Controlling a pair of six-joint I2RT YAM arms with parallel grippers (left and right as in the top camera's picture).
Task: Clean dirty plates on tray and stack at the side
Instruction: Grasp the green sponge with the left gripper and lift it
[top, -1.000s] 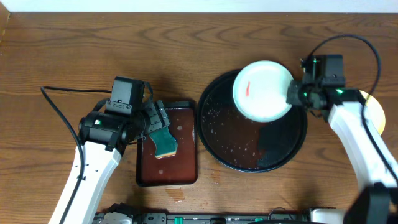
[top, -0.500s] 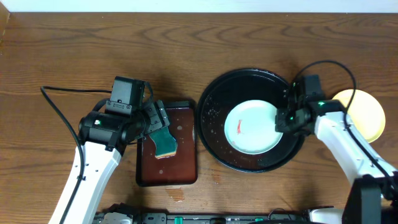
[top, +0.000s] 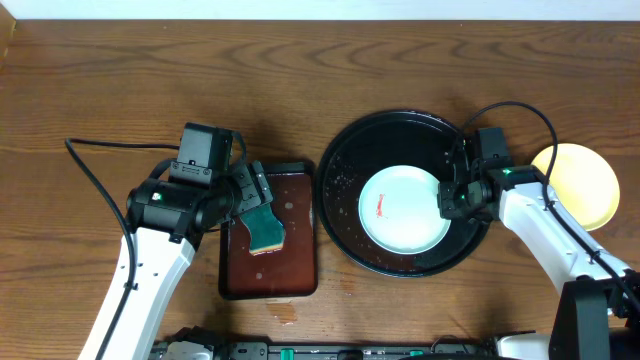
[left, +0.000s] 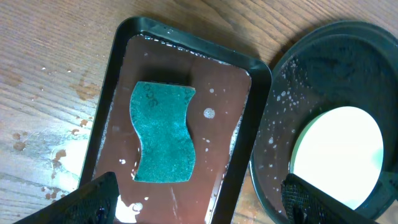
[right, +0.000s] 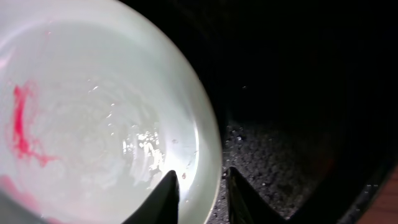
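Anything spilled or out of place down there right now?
Yes: wet patches lie on the table beside the small tray, as if its liquid slopped over. The plate in the black tray carries a red smear.

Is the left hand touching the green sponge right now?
Apart. The left wrist view shows the sponge lying in the brown tray, with both fingers of the left hand clear of it.
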